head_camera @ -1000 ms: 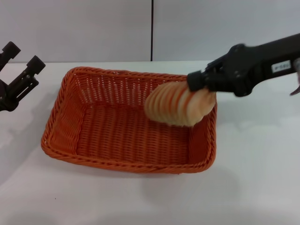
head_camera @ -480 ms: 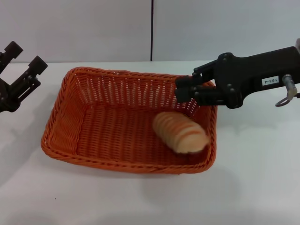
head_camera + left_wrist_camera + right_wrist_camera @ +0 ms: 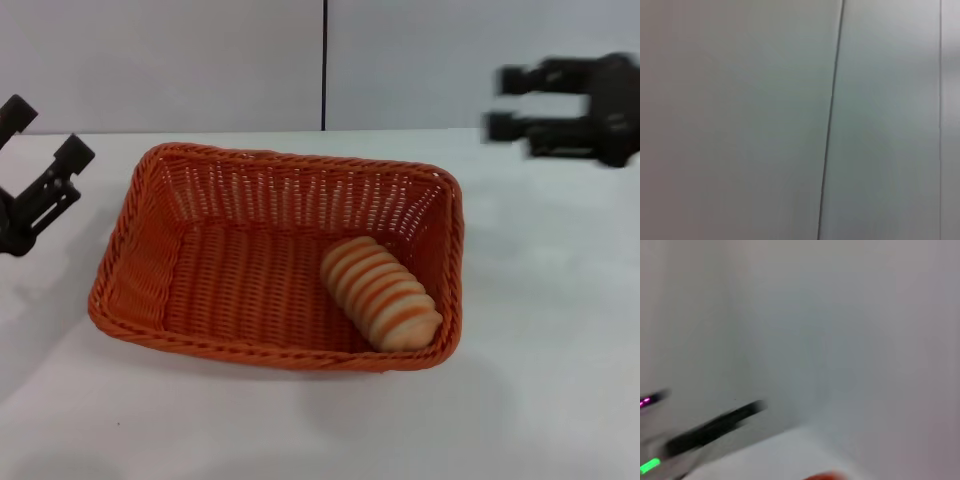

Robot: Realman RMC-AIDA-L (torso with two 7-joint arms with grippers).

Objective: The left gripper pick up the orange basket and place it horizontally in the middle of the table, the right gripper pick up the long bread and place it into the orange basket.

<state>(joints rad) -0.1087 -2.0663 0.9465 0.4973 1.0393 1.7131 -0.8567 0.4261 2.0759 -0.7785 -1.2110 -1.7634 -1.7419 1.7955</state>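
Note:
The orange basket (image 3: 190,290) sits lengthwise across the middle of the white table (image 3: 540,360) in the head view. The long bread (image 3: 381,291) lies inside it, at the basket's right end, tan with orange-brown ridges. My right gripper (image 3: 500,102) is raised above the table's far right, well clear of the basket, open with nothing between its fingers. My left gripper (image 3: 45,130) stands at the left edge, apart from the basket, its two fingers spread and holding nothing. A sliver of the orange basket (image 3: 822,475) shows in the right wrist view.
A grey wall (image 3: 200,60) with a dark vertical seam (image 3: 324,65) runs behind the table. The left wrist view shows only that wall (image 3: 740,120). A dark blurred bar (image 3: 715,427) crosses the right wrist view.
The right gripper let the long bread go into the basket, then pulled up and away to the right. The bread settled at the basket's right end. The left gripper barely moved.

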